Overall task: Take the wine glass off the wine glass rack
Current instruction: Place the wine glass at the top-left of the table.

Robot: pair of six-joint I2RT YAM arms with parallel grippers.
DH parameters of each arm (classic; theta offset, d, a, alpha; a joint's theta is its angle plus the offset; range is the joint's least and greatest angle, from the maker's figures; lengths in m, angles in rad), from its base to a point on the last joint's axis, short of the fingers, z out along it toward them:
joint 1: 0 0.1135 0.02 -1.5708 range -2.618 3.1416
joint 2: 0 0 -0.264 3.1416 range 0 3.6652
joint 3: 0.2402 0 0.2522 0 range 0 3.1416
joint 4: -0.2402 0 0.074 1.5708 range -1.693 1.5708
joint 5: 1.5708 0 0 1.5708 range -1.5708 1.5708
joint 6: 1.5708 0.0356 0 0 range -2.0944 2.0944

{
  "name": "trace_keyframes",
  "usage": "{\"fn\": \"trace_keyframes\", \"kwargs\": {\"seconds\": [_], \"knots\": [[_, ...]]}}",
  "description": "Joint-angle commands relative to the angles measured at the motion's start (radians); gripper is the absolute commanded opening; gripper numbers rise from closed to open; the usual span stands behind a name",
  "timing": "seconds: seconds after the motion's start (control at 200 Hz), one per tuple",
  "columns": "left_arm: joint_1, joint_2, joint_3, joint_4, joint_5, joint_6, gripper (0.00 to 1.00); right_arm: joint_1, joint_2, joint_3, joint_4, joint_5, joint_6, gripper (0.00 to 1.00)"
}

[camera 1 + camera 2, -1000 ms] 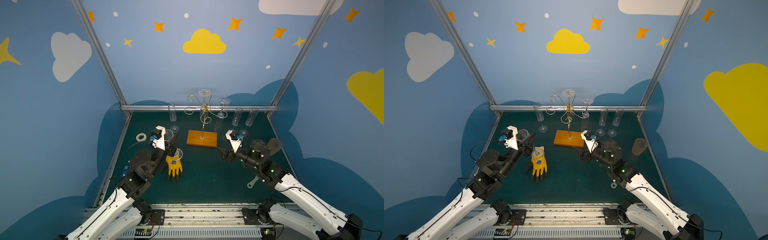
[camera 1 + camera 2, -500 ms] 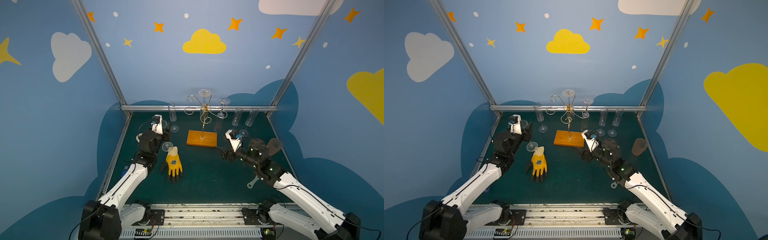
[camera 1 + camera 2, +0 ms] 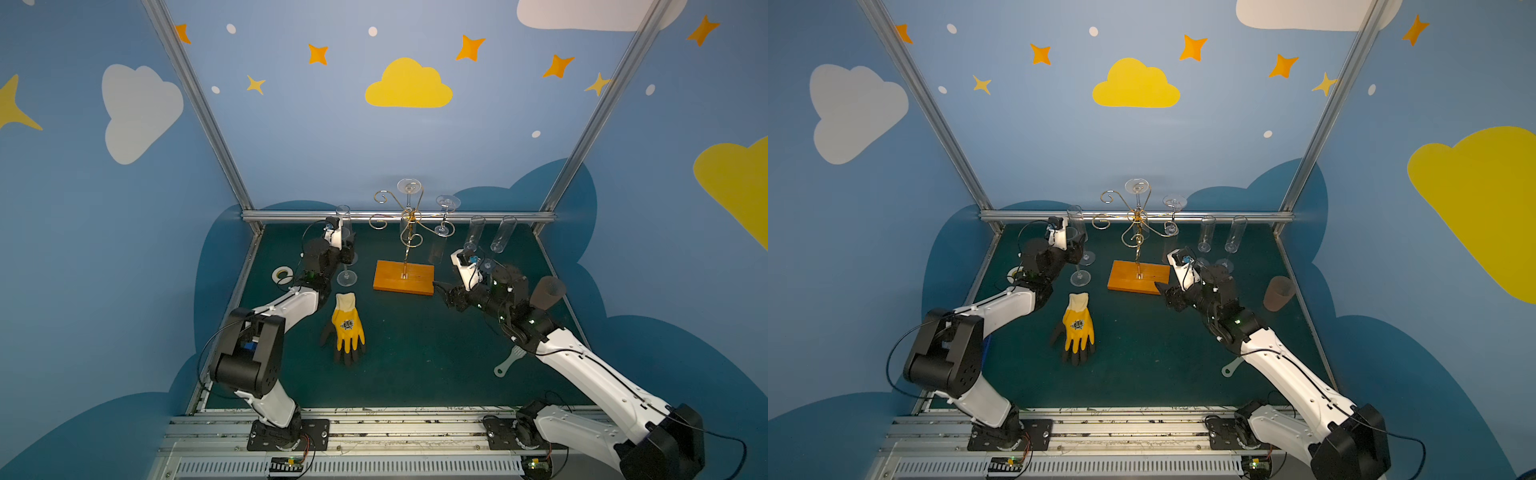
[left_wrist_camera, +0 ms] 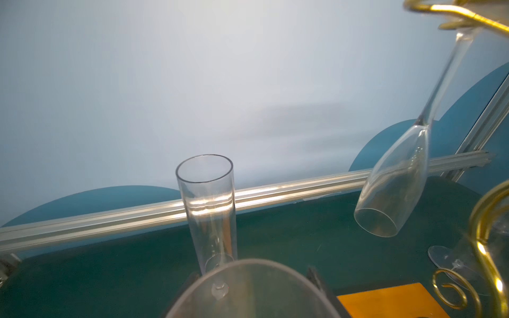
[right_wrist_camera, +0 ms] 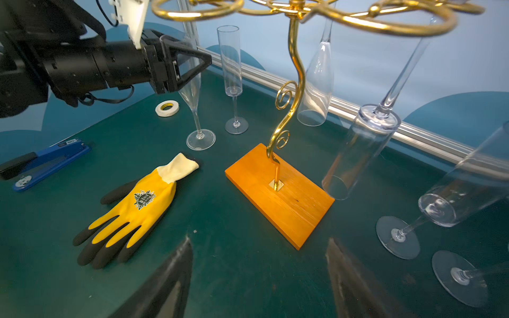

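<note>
Now: left pincer clenched round bowl of wine glass; glass upright, foot on counter, just left of wine glass rack at far centre. Right pincer released, empty, near rack base's right end.

Pictured: six wine glasses, two of them hanging, four standing; one gold wine glass rack; one yellow glove; one roll of tape; one blue stapler; one brown cup; one pale handled tool; two white robot arms.
</note>
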Motion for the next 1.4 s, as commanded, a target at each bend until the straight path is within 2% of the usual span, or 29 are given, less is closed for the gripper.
{"fn": "trace_keyframes", "kwargs": {"seconds": [0.0, 0.325, 0.916, 1.171, 1.397], "knots": [[0.003, 0.032, 0.049, 0.121, 0.029, 0.017, 0.48, -0.011, 0.000, 0.040, -0.018, 0.011, -0.008, 0.76], [0.004, 0.131, 0.053, 0.200, 0.012, 0.019, 0.48, -0.034, -0.022, 0.045, -0.043, 0.029, -0.013, 0.76], [-0.012, 0.207, 0.026, 0.222, -0.047, 0.069, 0.49, -0.058, -0.116, 0.015, -0.104, 0.079, -0.008, 0.77], [-0.020, 0.196, 0.010, 0.221, -0.073, 0.067, 0.76, -0.072, -0.137, 0.012, -0.117, 0.067, 0.006, 0.78], [-0.028, 0.151, 0.011, 0.196, -0.101, 0.086, 0.90, -0.078, -0.172, 0.013, -0.132, 0.062, -0.011, 0.78]]}}
